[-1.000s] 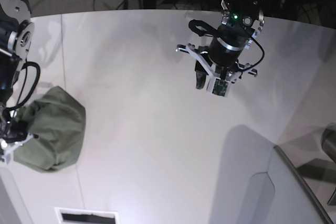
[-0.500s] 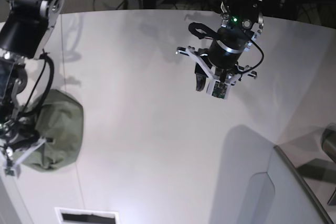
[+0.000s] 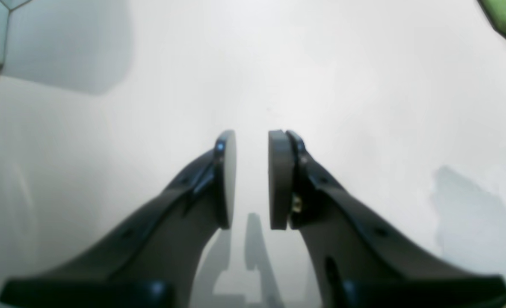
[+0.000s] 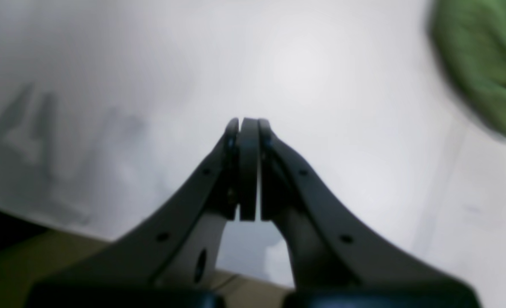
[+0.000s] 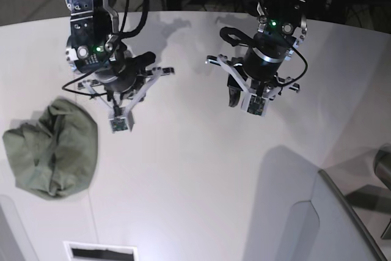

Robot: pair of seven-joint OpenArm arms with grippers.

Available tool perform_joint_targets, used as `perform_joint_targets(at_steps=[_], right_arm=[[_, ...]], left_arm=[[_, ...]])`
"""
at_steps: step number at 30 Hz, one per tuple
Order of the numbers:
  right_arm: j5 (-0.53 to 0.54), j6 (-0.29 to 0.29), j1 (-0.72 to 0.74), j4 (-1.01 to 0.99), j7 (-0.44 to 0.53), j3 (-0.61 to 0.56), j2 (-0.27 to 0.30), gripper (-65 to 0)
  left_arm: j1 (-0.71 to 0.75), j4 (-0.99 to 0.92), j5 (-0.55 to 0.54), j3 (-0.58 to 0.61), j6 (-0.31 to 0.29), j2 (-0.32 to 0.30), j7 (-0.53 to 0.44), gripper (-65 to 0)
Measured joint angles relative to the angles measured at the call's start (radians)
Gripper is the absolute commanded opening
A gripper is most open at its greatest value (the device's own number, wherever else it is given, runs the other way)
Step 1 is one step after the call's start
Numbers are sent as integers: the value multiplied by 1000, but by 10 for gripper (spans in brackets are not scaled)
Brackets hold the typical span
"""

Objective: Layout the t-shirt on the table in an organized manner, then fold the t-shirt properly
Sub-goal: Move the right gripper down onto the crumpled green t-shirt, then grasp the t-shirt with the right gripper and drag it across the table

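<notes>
The t-shirt (image 5: 52, 149) lies bunched in a rounded heap at the left edge of the base view, resting on the worktop (image 5: 195, 163) and not yet spread out. The right pincer (image 5: 120, 114) hangs above the worktop, up and to the right of the heap, near it but clear of the fabric; its jaws are clenched pad against pad with nothing between them, as the right wrist view confirms, where the green cloth shows only at the upper right corner of the frame. The left pincer (image 5: 244, 98) hangs over the middle of the worktop, right of centre in the base view and well apart from the t-shirt; its jaws stand slightly parted and hold nothing. The right arm is clearly the nearer one. The heap has only a weak long axis, running roughly top to bottom in the base view, and no sleeve or collar can be singled out. Nothing lies between the right pincer and the heap. A grey angled panel (image 5: 324, 224) occupies the lower right, away from the approach path.
</notes>
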Motion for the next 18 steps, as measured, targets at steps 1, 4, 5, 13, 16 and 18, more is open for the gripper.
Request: perform_joint_targets(at_steps=[1,4,5,13,16,18], right_arm=[[-5,-42,9,1,38,49,0,-647],[-44,-93,84,5,38,206,35,-566],[-45,-89,117,3,9,241,50,-500],[-27,-50,302,-177,-25,267,152,-147],[-24,-45,344,-293,31,270,180,-194],[-24,-49,346,-345,76,271,192,-206]], left_arm=[[1,0,0,-1,0,0,0,-522],[0,0,0,0,0,-1,0,-522],[0,0,0,0,0,0,0,-522],[3,0,0,-1,2,-3,0,-522],[3,0,0,2,-1,0,-1,-522],[3,0,0,0,0,0,0,-522]])
